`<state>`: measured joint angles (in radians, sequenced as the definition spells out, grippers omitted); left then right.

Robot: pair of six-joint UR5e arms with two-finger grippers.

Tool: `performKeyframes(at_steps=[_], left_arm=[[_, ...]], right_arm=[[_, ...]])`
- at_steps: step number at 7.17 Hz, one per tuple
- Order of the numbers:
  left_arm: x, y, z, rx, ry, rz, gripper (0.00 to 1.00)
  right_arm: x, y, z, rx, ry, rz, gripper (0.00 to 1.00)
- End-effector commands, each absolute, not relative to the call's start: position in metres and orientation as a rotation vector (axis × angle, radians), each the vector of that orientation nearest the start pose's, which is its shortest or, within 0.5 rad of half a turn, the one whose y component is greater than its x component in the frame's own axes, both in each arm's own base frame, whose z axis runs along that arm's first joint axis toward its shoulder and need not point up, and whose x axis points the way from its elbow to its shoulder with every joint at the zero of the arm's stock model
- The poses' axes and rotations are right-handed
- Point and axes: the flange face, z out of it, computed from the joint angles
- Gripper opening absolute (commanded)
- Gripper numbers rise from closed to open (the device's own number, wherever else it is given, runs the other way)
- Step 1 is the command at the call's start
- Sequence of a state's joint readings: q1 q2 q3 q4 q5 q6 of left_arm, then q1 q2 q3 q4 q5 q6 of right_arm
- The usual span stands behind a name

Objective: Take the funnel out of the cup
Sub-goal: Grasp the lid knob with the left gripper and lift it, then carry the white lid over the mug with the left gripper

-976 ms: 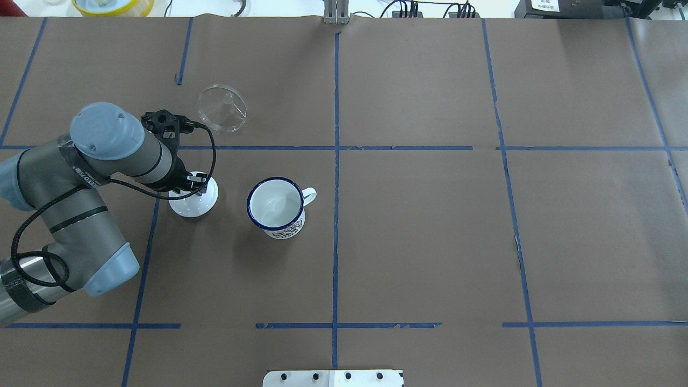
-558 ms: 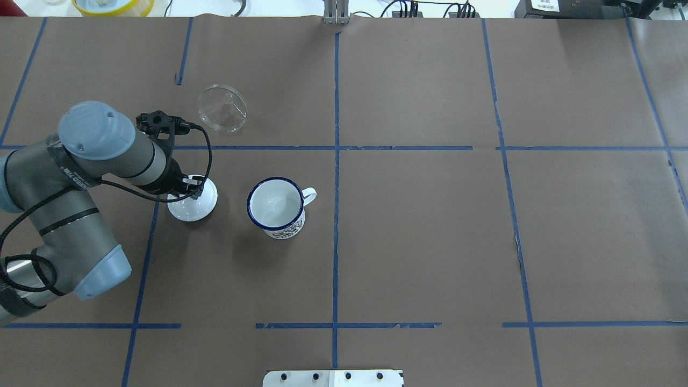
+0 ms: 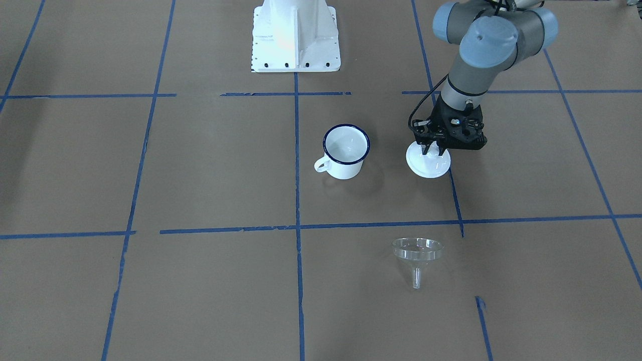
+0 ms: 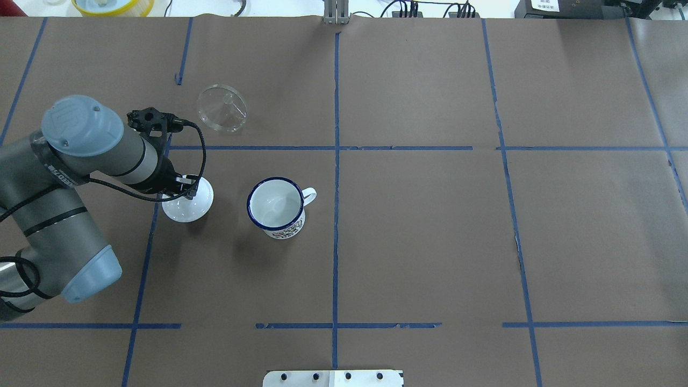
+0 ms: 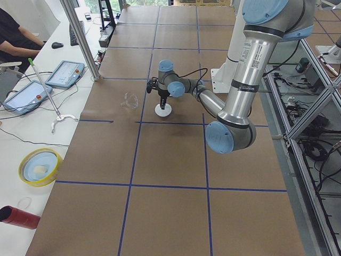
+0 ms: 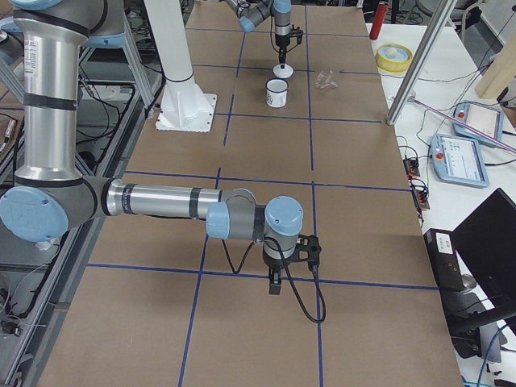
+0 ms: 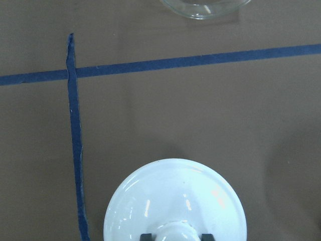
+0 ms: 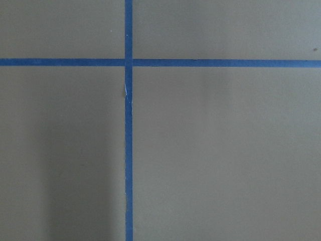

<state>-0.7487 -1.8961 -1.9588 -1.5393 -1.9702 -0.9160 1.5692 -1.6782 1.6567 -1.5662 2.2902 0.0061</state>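
Note:
The clear funnel (image 4: 222,108) lies on its side on the brown table, far left of centre, apart from the cup; it also shows in the front view (image 3: 417,250). The white cup (image 4: 276,207) with a blue rim stands upright and empty (image 3: 345,150). My left gripper (image 4: 185,189) is shut on the knob of a white domed lid (image 4: 188,208), left of the cup. In the left wrist view its fingertips (image 7: 145,236) flank the knob of the lid (image 7: 175,201). My right gripper (image 6: 274,286) shows only in the right side view; I cannot tell its state.
Blue tape lines (image 4: 336,161) grid the brown paper. The robot's white base plate (image 3: 295,35) sits at the near edge. A yellow bowl (image 4: 113,5) and cables lie beyond the far edge.
My left arm has drawn back to the left, carrying the white lid a little farther from the cup. The cup and funnel have not moved.

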Motion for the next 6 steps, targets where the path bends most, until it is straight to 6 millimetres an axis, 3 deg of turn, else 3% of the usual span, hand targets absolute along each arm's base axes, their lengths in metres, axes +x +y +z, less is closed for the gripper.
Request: performKeyframes(at_steps=[1, 2, 4, 6], left_arm=[[0.306, -0.449, 0.251, 0.099, 0.731, 0.022, 0.00], [0.302, -0.450, 0.214, 0.068, 0.746, 0.018, 0.00], [0.320, -0.448, 0.171, 0.022, 0.804, -0.028, 0.00], [0.384, -0.447, 0.144, -0.049, 0.801, -0.056, 0.00]], right_arm=[[0.067, -0.445, 0.670, -0.019, -0.719, 0.010, 1.00], [0.067, -0.445, 0.670, -0.019, -0.719, 0.010, 1.00], [0.067, -0.446, 0.669, -0.017, -0.719, 0.010, 1.00], [0.067, -0.445, 0.670, -0.019, -0.719, 0.010, 1.00]])
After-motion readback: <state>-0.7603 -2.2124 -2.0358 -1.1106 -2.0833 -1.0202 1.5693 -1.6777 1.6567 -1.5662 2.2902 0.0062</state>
